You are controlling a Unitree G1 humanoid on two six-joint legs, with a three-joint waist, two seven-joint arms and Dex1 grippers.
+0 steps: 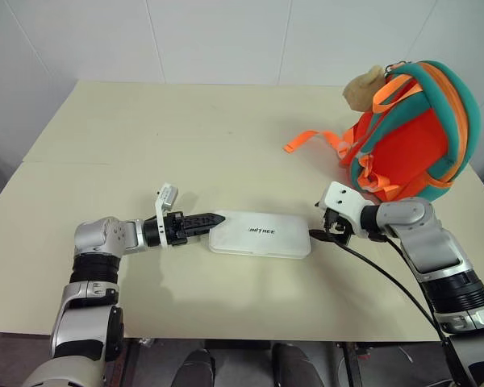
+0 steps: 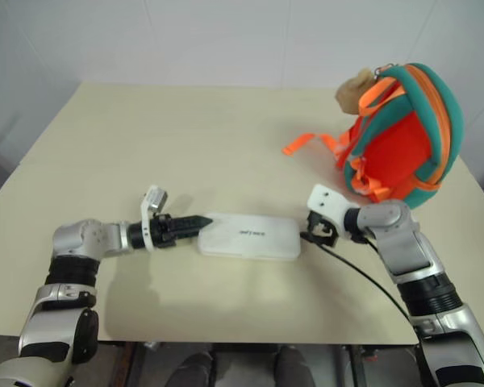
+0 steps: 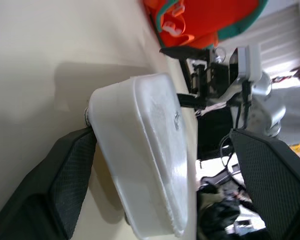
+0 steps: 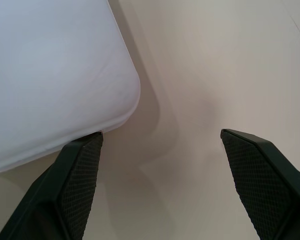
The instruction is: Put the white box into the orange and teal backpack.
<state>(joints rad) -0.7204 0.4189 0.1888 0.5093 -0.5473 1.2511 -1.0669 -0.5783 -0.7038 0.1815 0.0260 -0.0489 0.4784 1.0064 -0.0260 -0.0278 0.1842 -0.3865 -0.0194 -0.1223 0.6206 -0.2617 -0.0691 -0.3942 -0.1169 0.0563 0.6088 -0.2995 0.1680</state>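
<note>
Both end effectors, left point(image 1: 214, 218) and right point(image 1: 316, 235), are standing released at the ends of the box point(image 1: 260, 235); looking stiff, light, slippery, it is probably wanting an end-to-end squeeze.

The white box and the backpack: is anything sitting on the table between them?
Between the white box and the backpack, the left eye view shows the right gripper and a loose orange strap; otherwise bare table.
</note>
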